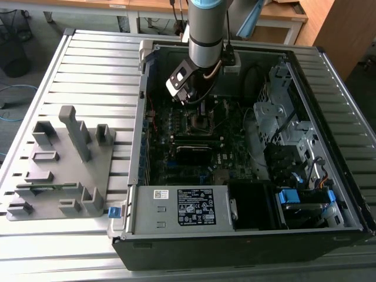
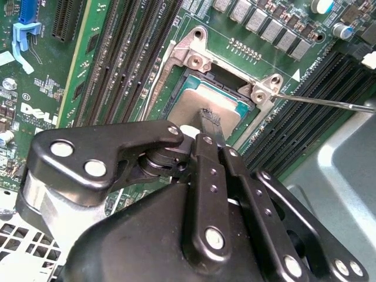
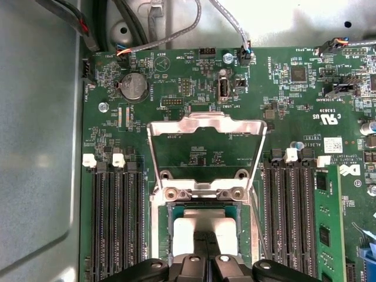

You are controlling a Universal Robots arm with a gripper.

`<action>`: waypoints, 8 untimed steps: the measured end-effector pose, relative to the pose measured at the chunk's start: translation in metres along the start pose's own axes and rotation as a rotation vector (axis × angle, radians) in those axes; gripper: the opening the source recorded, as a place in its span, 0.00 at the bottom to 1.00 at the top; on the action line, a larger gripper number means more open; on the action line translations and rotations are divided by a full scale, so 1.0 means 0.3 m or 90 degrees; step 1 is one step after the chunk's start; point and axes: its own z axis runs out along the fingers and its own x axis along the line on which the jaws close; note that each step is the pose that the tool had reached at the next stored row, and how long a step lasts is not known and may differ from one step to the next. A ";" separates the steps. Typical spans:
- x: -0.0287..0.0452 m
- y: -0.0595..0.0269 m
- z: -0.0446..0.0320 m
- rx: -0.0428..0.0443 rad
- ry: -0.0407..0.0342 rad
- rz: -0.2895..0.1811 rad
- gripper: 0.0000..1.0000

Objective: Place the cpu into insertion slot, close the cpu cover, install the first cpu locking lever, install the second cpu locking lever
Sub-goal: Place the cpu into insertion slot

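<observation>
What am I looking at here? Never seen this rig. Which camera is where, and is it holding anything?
It is one robot arm reaching down into an opened computer case that lies on a slatted metal table. The exterior view comes from a camera off the arm; a grey parts holder sits at the exterior view's left. Both wrist views come from cameras riding on the arm, looking at the green motherboard. There the cpu lies in the insertion slot, and the cpu cover is swung open, not over the chip. The gripper has its fingers together, tips at the cpu's top; it grips nothing that I can see.
</observation>
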 end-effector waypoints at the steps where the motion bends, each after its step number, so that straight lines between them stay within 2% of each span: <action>1: 0.000 0.000 0.000 0.0000 0.0000 0.000 0.11; 6: 0.002 0.001 -0.007 -0.0009 0.0018 0.000 0.11; 8: 0.000 0.001 -0.018 0.0001 0.0001 0.000 0.11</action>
